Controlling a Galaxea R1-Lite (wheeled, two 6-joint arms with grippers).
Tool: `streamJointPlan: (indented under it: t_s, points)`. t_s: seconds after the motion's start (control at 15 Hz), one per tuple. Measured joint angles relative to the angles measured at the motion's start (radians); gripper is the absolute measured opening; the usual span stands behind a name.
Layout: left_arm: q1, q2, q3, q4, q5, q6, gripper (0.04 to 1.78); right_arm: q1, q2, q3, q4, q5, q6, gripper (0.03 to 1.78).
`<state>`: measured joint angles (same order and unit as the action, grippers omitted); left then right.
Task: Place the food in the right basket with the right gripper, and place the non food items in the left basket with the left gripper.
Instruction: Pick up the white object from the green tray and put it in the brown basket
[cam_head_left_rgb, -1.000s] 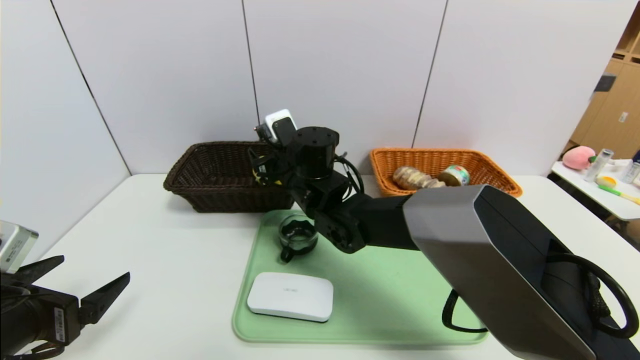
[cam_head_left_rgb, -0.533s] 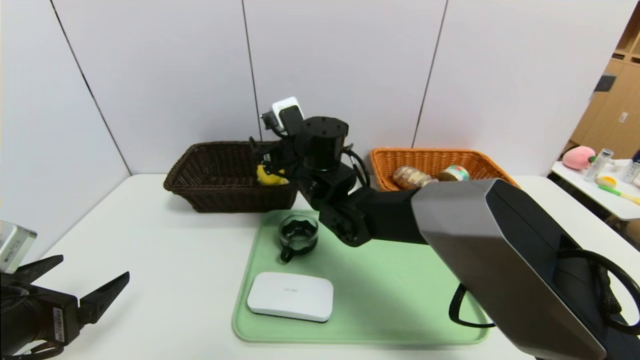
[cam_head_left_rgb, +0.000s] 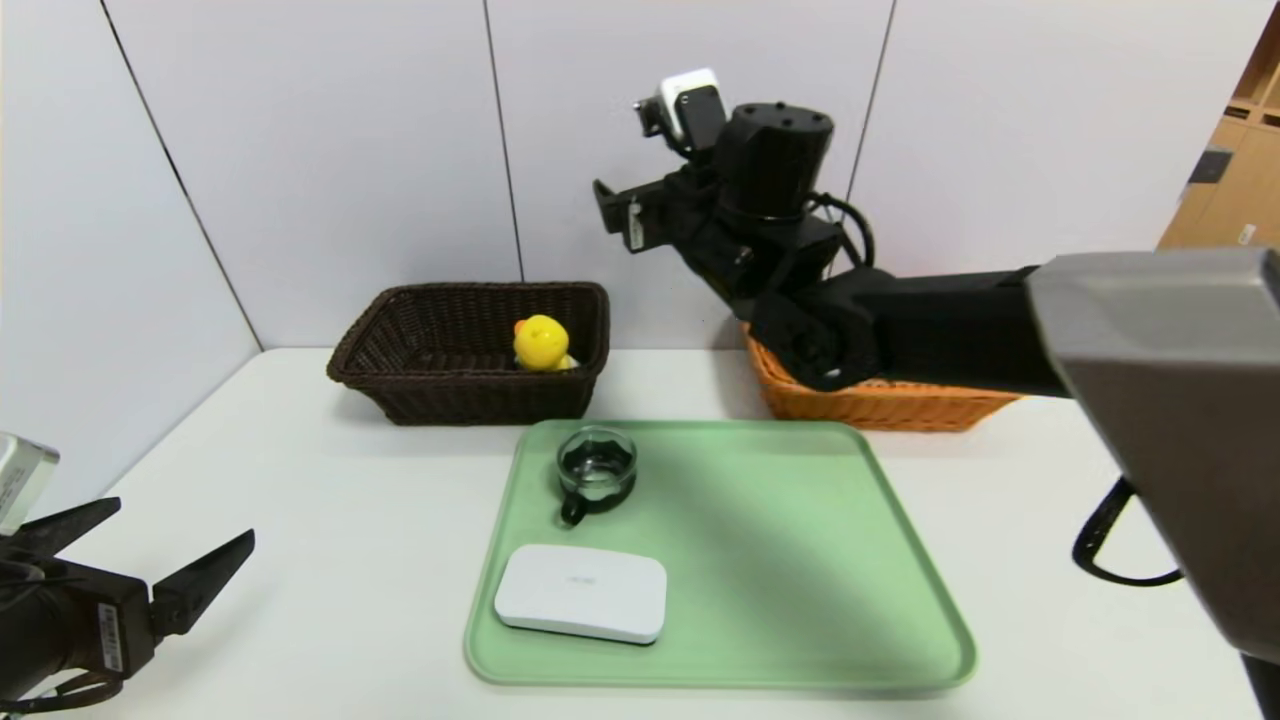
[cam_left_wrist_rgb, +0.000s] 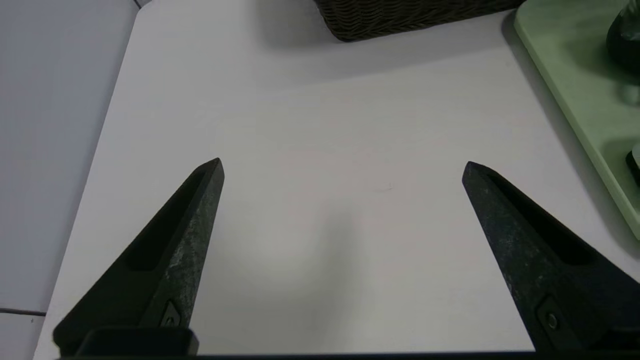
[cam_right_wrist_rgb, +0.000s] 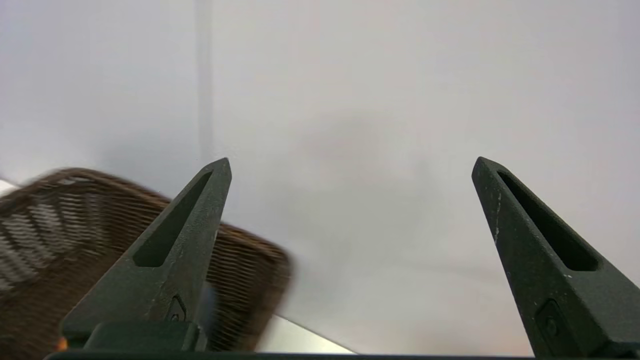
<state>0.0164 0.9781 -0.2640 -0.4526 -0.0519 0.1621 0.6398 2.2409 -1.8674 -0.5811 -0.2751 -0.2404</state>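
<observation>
- While the right gripper (cam_head_left_rgb: 612, 208) hangs spread and empty high in the upper centre of the head view, above and between the two baskets, the yellow duck toy (cam_head_left_rgb: 541, 343) sits inside the dark brown wicker basket (cam_head_left_rgb: 400, 385), against its right-hand wall.
- Left gripper (cam_head_left_rgb: 150, 560): parked at the lower left of the frame over the white table (cam_head_left_rgb: 330, 540), jaws spread wide, holding nothing.
- Remaining non-food items: the clear glass cup with black handle (cam_head_left_rgb: 595, 470) stands at the upper left of the green tray (cam_head_left_rgb: 800, 580); the flat white rounded box (cam_head_left_rgb: 581, 592) lies just below it, near the tray's lower left corner.
- Orange-tan wicker basket (cam_head_left_rgb: 880, 405): largely hidden behind the right arm, so its contents cannot be read here.
- Risk, wrong arm: the cup and box belong to the left gripper; a reach by the right arm would break the assignment.
- Risk, collision: the right arm spans the centre of the frame; a left-arm reach toward the tray could meet it unless it clears first.
- Risk, grasp: the glass cup looks smooth and may slip or tip under the pointed fingers; the low flat box offers little edge, so the tips may skid on the tray.
</observation>
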Motion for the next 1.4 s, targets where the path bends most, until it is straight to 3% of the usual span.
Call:
streamJointPlan:
  t_s: [0.2, 0.47, 0.8, 1.07, 1.2, 1.4]
  points:
    - [0.0, 0.006, -0.024, 0.001, 0.0, -0.011, 1.69, -0.107, -0.149, 0.16, 0.056, 0.003, -0.029, 1.68]
    - [0.0, 0.013, -0.036, 0.001, 0.0, -0.031, 1.69, -0.316, -0.395, 0.415, 0.095, 0.01, -0.046, 1.69]
    - [-0.003, 0.039, -0.07, 0.0, 0.0, -0.032, 1.69, -0.555, -0.763, 0.862, 0.114, 0.071, 0.023, 1.69]
    - [-0.053, 0.059, -0.082, -0.001, 0.0, -0.072, 1.69, -0.645, -1.081, 1.287, 0.118, 0.115, 0.124, 1.69]
    - [-0.086, 0.062, -0.079, 0.001, -0.01, -0.071, 1.69, -0.661, -1.201, 1.428, 0.119, 0.119, 0.164, 1.69]
    - [-0.178, 0.078, -0.126, 0.031, -0.112, 0.008, 1.69, -0.67, -1.314, 1.54, 0.118, 0.117, 0.181, 1.69]
